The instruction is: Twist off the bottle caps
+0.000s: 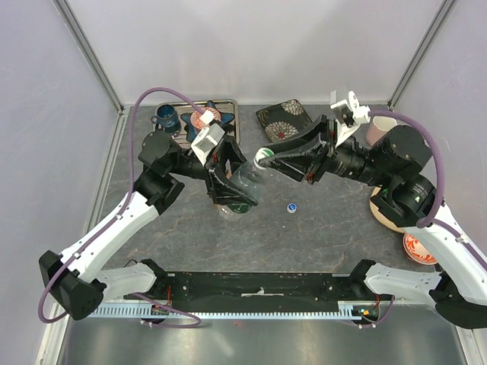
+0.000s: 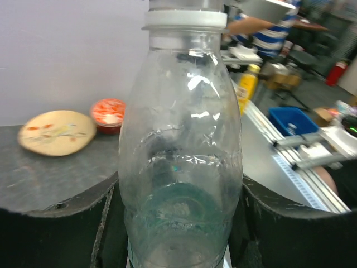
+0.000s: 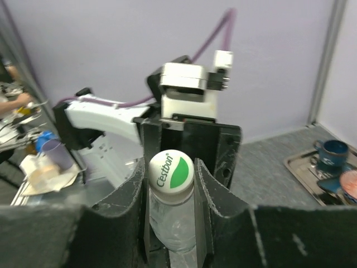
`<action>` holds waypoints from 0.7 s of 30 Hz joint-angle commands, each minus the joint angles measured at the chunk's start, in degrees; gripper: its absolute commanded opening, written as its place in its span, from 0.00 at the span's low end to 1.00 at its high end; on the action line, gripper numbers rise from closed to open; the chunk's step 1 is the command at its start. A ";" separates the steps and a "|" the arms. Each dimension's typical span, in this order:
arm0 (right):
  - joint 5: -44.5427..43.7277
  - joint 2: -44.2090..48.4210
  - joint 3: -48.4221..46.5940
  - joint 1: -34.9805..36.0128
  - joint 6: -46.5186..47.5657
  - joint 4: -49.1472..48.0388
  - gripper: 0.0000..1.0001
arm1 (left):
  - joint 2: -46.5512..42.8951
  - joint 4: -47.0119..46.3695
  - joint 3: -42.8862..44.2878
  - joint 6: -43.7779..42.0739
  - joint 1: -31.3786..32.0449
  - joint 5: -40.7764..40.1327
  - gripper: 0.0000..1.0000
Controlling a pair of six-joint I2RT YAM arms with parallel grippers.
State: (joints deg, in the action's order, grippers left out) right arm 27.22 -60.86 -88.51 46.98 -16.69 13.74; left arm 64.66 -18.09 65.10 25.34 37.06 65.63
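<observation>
Left gripper (image 2: 181,229): closed on the lower body of a clear plastic bottle (image 2: 181,162), with a black finger (image 2: 56,229) pressed against each side.
Clear plastic bottle: tilted over the grey stone-patterned table (image 1: 335,236), neck pointing toward the right arm. Its base is clear of the table.
Right gripper (image 3: 170,174): clamped on the green-and-white round screw cap (image 3: 170,169), one black finger (image 3: 129,204) on each side of it.
Green-and-white round screw cap: on the bottle's neck, between the right jaws, its printed top facing the right wrist camera. The neck and shoulder of the bottle show just beneath it.
Blue-and-white round screw cap (image 1: 291,207): loose on the table, just right of the bottle's base, and apart from both grippers.
Metal tray (image 1: 234,114): at the back left of the table, behind the left wrist.
On the tray: a dark blue mug (image 1: 166,118) and a star-shaped blue dish with an orange-red centre (image 1: 211,116), side by side.
Dark square plate with a pale floral pattern (image 1: 283,119): at the back centre, just right of the tray.
Pale mug (image 1: 380,128): back right, partly hidden by the right arm.
Beige round plate (image 2: 56,132): on the right side of the table, near the right arm.
Small orange-red bowl (image 2: 109,111): just beside the beige plate.
</observation>
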 commanded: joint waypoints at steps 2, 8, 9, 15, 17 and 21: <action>20.05 3.03 5.54 0.74 -5.19 -10.92 0.00 | 4.41 -29.59 -0.85 27.29 -1.99 13.11 0.43; 24.36 3.47 7.91 0.74 -11.77 -19.96 0.00 | 7.05 -33.15 -1.90 30.47 -1.99 14.27 0.43; 24.98 3.38 8.87 0.74 -13.53 -24.24 0.00 | 7.14 -33.24 -2.34 30.38 -1.99 14.35 0.43; 17.36 3.82 9.32 0.66 -14.87 -26.05 0.00 | 7.14 -30.27 -3.66 27.67 -2.16 14.09 0.44; 10.70 4.43 8.45 0.83 -12.77 -24.03 0.00 | 6.45 -28.15 -4.02 25.99 -2.34 14.00 0.44; -3.99 6.10 7.47 0.66 -8.99 -18.94 0.00 | 4.43 -19.99 -4.72 18.28 -2.43 13.13 0.44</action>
State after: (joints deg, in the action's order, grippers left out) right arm 36.03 -58.17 -78.17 47.05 -28.47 -6.11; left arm 70.50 -47.35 61.41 49.80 35.53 81.78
